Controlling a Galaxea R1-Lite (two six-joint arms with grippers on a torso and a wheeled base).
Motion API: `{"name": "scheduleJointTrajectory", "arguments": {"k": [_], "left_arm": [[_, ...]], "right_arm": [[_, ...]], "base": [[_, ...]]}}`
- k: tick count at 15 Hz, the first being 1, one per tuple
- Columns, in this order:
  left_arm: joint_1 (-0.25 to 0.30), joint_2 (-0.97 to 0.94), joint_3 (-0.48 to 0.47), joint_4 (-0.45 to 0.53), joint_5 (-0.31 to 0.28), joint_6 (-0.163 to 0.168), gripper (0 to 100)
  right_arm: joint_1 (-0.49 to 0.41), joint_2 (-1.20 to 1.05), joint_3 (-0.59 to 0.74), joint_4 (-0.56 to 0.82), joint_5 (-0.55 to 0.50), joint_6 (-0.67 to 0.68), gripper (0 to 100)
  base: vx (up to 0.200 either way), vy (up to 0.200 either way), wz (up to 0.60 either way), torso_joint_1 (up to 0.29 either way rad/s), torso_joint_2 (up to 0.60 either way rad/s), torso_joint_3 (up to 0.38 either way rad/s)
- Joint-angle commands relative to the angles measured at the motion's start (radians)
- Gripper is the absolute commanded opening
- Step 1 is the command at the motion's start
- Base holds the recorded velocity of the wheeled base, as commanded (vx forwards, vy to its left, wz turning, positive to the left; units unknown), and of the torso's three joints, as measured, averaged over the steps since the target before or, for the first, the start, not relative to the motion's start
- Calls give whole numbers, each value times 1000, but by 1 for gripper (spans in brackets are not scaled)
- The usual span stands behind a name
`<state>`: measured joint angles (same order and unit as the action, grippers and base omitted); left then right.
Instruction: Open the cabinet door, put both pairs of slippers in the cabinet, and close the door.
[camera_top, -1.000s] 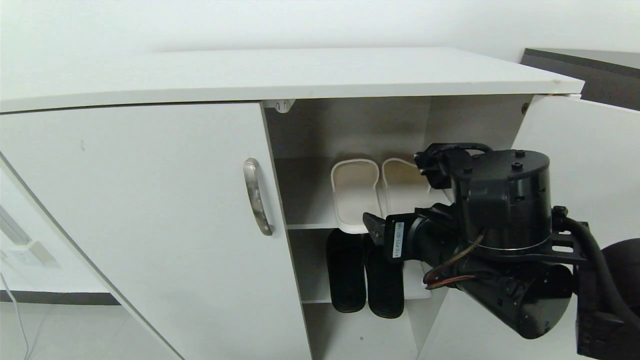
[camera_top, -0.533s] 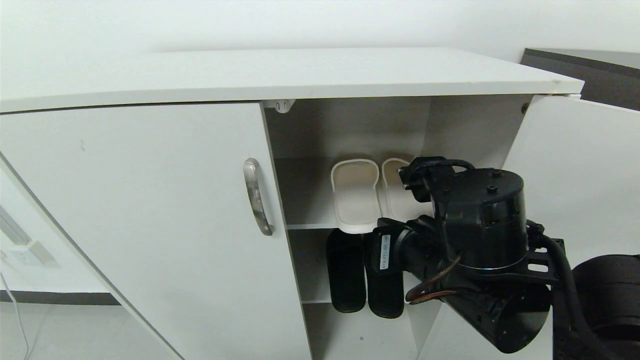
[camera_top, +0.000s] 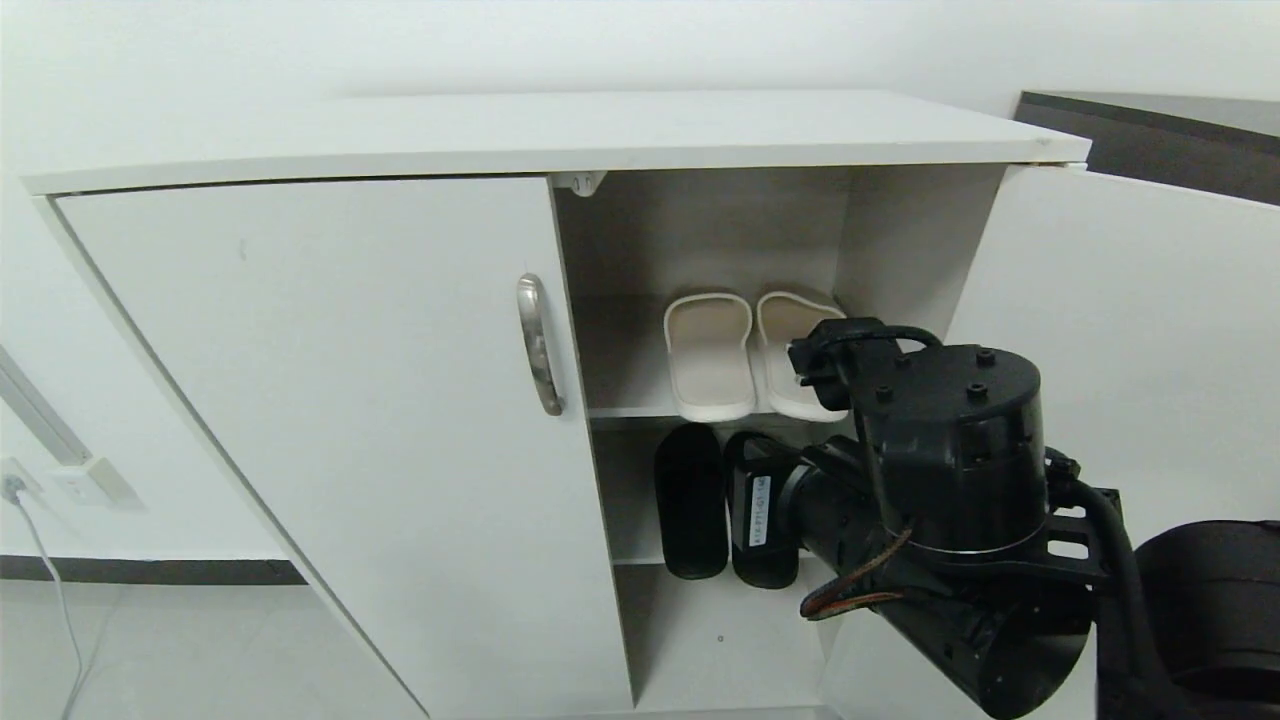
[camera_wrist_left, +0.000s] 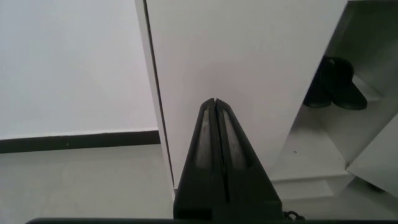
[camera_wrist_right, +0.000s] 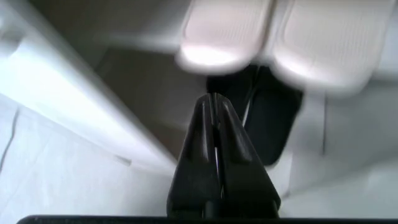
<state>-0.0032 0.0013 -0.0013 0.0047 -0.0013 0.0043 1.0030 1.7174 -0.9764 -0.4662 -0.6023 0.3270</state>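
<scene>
The right arm (camera_top: 945, 450) sits in about the same place in the frame; the head camera has shifted, showing more of the white slippers.

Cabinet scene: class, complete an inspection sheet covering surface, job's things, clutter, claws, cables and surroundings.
Surface: white cabinet; right door open, left door shut.
Job's things: white slippers on the upper shelf; black slippers on the shelf below.
Clutter: nothing seen.
Claws: left claw shut, empty; right claw shut, empty, facing the slippers.
Cables: white cord hanging by the wall.
Surroundings: white wall, dark skirting.
</scene>
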Motion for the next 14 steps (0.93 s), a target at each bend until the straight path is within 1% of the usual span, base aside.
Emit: {"name": "scheduleJointTrajectory", "arguments": {"k": [1, 11, 14], "left_arm": [[0, 0, 0, 0, 0, 0, 0], [0, 0, 0, 0, 0, 0, 0], [0, 0, 0, 0, 0, 0, 0]], "right_arm": [[0, 7, 2, 1, -1, -2, 0], [-7, 53, 30, -2, -1, -3, 0], [-17, 53, 48, -32, 7, -16, 0]], "base": [[-200, 0, 0, 2, 7, 2], [-200, 0, 0, 1, 2, 2], [-200, 0, 0, 2, 6, 4]]}}
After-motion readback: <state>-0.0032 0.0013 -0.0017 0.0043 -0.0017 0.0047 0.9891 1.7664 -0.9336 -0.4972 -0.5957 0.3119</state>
